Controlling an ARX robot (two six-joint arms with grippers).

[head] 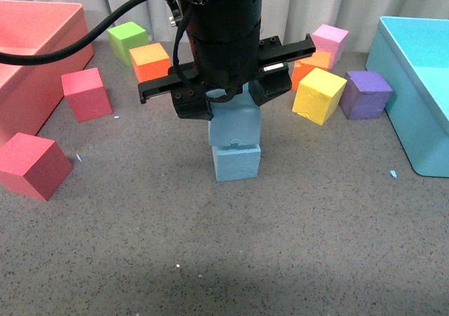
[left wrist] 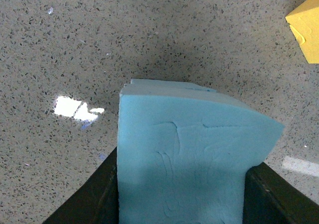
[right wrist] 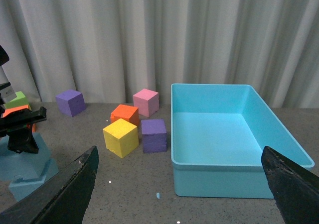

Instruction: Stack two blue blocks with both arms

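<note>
My left gripper (head: 226, 95) is shut on a sky-blue block (head: 236, 123) that sits on top of the second blue block (head: 236, 161) at the middle of the table. In the left wrist view the held block (left wrist: 189, 159) fills the gap between the black fingers (left wrist: 271, 194). My right gripper (right wrist: 182, 184) is open and empty, well off to the right of the stack, which shows at the edge of its view (right wrist: 27, 167). The right arm is out of the front view.
A turquoise bin (head: 414, 112) stands at the right and a salmon bin (head: 28, 63) at the far left. Yellow (head: 319, 95), purple (head: 365, 95), pink (head: 330, 41), orange (head: 149, 62), green (head: 128, 41) and red cubes (head: 86, 93) (head: 31, 165) lie around.
</note>
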